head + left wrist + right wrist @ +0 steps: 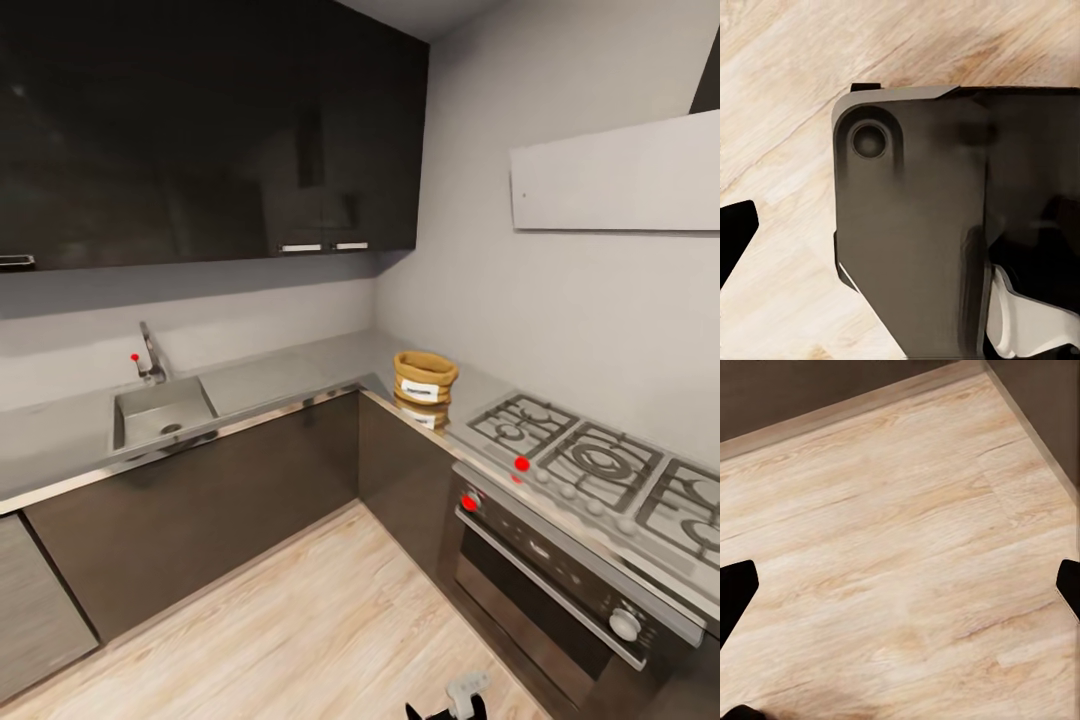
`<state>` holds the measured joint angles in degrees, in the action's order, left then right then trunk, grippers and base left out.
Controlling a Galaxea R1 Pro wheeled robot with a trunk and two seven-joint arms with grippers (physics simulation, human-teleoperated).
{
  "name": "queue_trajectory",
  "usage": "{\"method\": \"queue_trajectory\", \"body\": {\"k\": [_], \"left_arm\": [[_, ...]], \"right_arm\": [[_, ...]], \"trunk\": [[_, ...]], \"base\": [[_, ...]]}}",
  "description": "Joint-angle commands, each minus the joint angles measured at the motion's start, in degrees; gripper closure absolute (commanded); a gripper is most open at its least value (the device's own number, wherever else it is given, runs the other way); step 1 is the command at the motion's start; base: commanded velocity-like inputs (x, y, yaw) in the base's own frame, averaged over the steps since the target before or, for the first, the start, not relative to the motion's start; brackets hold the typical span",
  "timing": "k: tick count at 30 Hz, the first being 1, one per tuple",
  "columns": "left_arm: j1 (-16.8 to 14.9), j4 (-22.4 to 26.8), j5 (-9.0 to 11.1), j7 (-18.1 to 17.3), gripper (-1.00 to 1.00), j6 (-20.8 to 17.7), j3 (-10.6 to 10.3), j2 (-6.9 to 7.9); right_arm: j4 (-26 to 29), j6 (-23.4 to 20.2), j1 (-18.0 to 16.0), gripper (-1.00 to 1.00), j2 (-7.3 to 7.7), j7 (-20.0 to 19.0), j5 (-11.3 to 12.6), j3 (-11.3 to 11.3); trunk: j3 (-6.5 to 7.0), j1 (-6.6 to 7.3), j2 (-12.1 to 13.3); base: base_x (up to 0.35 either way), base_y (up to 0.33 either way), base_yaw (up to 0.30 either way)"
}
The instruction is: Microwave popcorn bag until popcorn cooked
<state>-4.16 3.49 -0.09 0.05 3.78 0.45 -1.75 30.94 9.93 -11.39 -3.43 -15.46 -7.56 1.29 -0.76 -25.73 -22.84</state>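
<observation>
Tan popcorn bag (425, 383) on bench (300, 375) corner, centre-right of frame, beside hob. I'm off reach; right end effector (900, 585) released, left unclear.

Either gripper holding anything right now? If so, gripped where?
Nothing held. The right gripper is open over bare wood floor; the left wrist view shows no object at its fingertip. The popcorn bag sits untouched on the countertop.
</observation>
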Motion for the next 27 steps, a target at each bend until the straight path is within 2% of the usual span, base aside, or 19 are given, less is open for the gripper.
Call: {"method": "queue_trajectory", "body": {"k": [1, 12, 15, 18, 19, 20, 21, 24, 25, 27], "left_arm": [[-0.05, -0.1, 0.14, 0.02, -1.0, 0.06, 0.09, 0.12], [0.46, -0.15, 0.28, 0.22, -1.0, -0.08, 0.26, -0.17], [0.5, -0.23, 0.43, 0.39, -1.0, -0.15, 0.49, 0.11], [0.56, -0.25, 0.44, 0.18, -1.0, -0.14, 0.38, 0.17], [0.59, -0.26, 0.44, 0.17, -1.0, -0.12, 0.36, 0.12], [0.62, -0.25, 0.44, 0.15, -1.0, -0.1, 0.31, 0.03], [0.66, -0.26, 0.44, 0.14, -1.0, -0.1, 0.29, -0.02], [0.89, -0.26, 0.45, 0.13, -1.0, -0.06, 0.26, -0.09], [1.0, -0.26, 0.44, 0.13, -1.0, -0.03, 0.26, -0.13], [1.07, -0.27, 0.44, 0.14, -1.0, -0.01, 0.2, -0.16]], "right_arm": [[0.0, 0.25, -0.03, -1.0, -0.05, 0.03, -0.78, 0.0], [1.01, 0.23, -0.03, -1.0, -0.04, -0.09, -0.96, 0.12], [1.81, 0.23, -0.03, -1.0, -0.12, -0.32, -1.03, 0.36], [6.11, -0.97, -0.44, -1.0, -0.14, -0.58, -1.06, 6.23], [8.59, -2.41, -0.48, -1.0, -0.12, -0.6, -1.04, 7.91], [13.08, -6.49, -0.52, -1.0, -0.12, -0.59, -1.01, 9.92], [16.37, -10.01, -0.57, -1.0, -0.13, -0.6, -1.0, 10.78], [27.96, -20.53, -0.75, -1.0, -0.15, -0.66, -0.97, 11.93], [33.87, -25.06, -0.99, -1.0, -0.13, -0.68, -0.97, 12.16], [41.18, -30.48, -2.03, -1.0, -0.11, -0.7, -0.97, 12.32]], "trunk": [[-0.08, -0.05, -0.08], [-0.08, -0.05, -0.08], [-0.08, -0.05, -0.08], [-0.08, -0.05, -0.08], [-0.08, -0.05, -0.08], [-0.08, -0.05, -0.08], [-0.08, -0.05, -0.08], [-0.08, -0.05, -0.08], [-0.08, -0.05, -0.08], [-0.08, -0.05, -0.08]], "base": [[0.238, -0.023, 0.0], [0.045, -0.004, 0.0], [0.303, 0.0, 0.0], [0.34, 0.0, 0.0], [0.343, 0.0, 0.0], [0.344, 0.0, 0.0], [0.344, 0.0, 0.0], [0.227, 0.0, 0.0], [0.073, 0.0, 0.0], [0.038, 0.0, 0.0]]}}
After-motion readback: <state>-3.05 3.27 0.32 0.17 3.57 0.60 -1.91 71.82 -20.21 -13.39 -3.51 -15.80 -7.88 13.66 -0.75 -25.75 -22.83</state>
